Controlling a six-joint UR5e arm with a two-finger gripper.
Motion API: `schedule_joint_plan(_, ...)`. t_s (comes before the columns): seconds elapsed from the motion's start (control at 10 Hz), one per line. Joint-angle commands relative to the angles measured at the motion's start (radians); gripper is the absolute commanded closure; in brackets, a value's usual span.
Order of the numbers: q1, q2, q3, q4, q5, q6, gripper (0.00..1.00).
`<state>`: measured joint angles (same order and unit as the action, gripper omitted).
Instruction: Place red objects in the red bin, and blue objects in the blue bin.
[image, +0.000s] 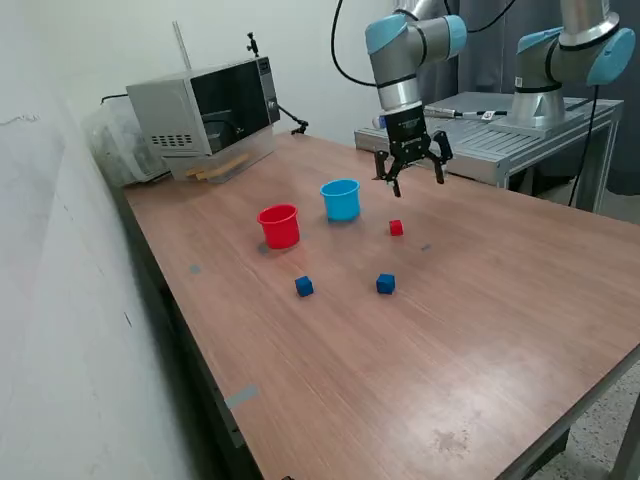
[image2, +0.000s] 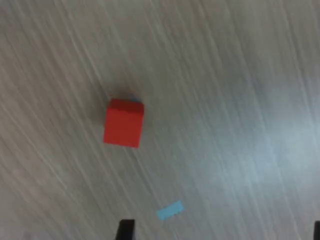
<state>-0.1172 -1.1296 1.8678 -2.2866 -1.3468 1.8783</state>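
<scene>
Sorting looks barely begun: only one red cube (image: 396, 228) shows on the wooden table (image: 480, 330), lying near the light blue cup (image: 341, 199) on the exterior view's right. Two dark blue cubes (image: 304, 287) (image: 385, 284) sit loose nearer the front, well apart from both cups. Whether the red cup (image: 279, 226) or the blue one holds anything, I cannot tell. Above the red cube hangs the gripper (image: 411, 172), jaws spread wide and empty. In the wrist view the cube (image2: 123, 123) is small, solid and sharp-edged, with a scrap of blue tape (image2: 169, 210) nearby.
</scene>
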Motion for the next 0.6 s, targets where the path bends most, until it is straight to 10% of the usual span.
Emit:
schedule_joint_plan(0.0, -0.029, 0.069, -0.004, -0.039, 0.017, 0.005, 0.0)
schedule_joint_plan(0.5, -0.029, 0.116, -0.016, -0.082, -0.093, 0.016, 0.0)
